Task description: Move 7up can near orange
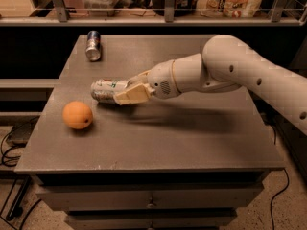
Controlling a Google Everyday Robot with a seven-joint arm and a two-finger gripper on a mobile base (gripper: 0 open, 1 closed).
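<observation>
The 7up can [104, 89] is silvery-white with green and red markings and lies on its side, let go between my gripper's fingers on the grey table [192, 138]. The gripper is opening, its cream fingers [130, 95] still around the can's right end. The orange [77, 115] sits on the table's left front part, a short way down and left of the can, apart from it. My white arm reaches in from the right.
A blue-and-silver can [93, 45] lies on its side at the table's back left. A shelf [168, 18] with bags and containers runs behind the table. Drawers sit below the table's front edge; cables lie on the floor at left.
</observation>
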